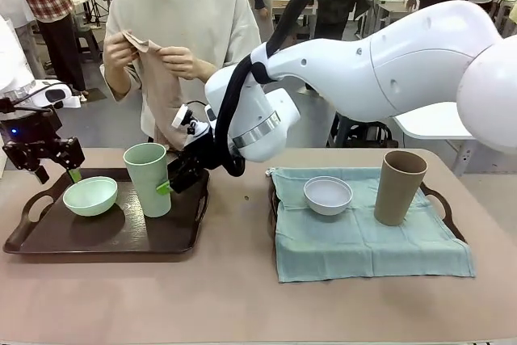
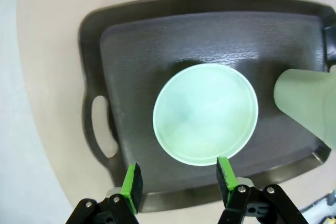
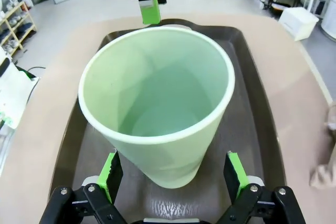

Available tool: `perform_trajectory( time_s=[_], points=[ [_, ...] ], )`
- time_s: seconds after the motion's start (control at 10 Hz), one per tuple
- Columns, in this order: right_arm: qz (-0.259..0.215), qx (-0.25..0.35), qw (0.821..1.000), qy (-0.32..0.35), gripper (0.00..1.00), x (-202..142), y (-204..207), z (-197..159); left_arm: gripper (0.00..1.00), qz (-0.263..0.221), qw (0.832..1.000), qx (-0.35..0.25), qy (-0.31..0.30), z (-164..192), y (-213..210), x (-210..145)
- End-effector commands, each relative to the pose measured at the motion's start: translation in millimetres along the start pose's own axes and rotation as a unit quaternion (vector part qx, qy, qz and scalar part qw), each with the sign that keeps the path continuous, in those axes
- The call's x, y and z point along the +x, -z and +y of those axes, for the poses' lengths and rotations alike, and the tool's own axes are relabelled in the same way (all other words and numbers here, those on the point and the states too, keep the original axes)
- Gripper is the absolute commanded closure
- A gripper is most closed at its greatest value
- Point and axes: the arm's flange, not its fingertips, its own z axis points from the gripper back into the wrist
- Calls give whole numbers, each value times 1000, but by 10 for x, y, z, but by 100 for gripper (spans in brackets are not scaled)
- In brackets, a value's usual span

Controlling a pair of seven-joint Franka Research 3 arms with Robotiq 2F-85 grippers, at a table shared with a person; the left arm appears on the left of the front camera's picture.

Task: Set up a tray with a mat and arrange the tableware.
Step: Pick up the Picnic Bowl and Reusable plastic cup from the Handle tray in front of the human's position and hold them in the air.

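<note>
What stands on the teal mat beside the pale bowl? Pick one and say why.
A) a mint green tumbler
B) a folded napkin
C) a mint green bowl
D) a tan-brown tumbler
D: the tan-brown tumbler stands upright on the teal mat beside the pale bowl, while the mint green tumbler and mint green bowl sit on the bare dark tray.

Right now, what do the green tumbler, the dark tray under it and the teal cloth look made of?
Green tumbler: probably matte plastic; even colour, dull thin wall. Dark tray: likely moulded plastic; pebbled surface with soft sheen. Teal cloth: woven fabric; wrinkles, limp folded edges.
</note>
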Motion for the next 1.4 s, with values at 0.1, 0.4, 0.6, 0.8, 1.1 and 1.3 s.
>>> perform_trajectory(
  time_s=[0.1, 0.4, 0.6, 0.8, 1.1, 1.3],
  points=[
    [-5, 8, 1000, -10, 0, -75, 221, 41, 25, 0, 1000, -7, 12, -43, 156, -4],
    [-1, 16, 1000, -17, 0, -98, 364, 33, 25, 8, 1000, -17, 5, -2, 290, 86],
    [1, 19, 1000, -15, 0, -123, 438, 27, 25, 12, 1000, -28, -6, 25, 416, 175],
    [-2, 17, 1000, -18, 0, -122, 454, 21, 25, 20, 999, -30, -14, 41, 497, 240],
    [-2, 23, 1000, -15, 0, -147, 510, -16, 25, 27, 999, -31, -25, 58, 573, 299],
    [-5, 22, 1000, -18, 0, -154, 504, -13, 25, 39, 998, -26, -39, 70, 623, 330]
  ],
)
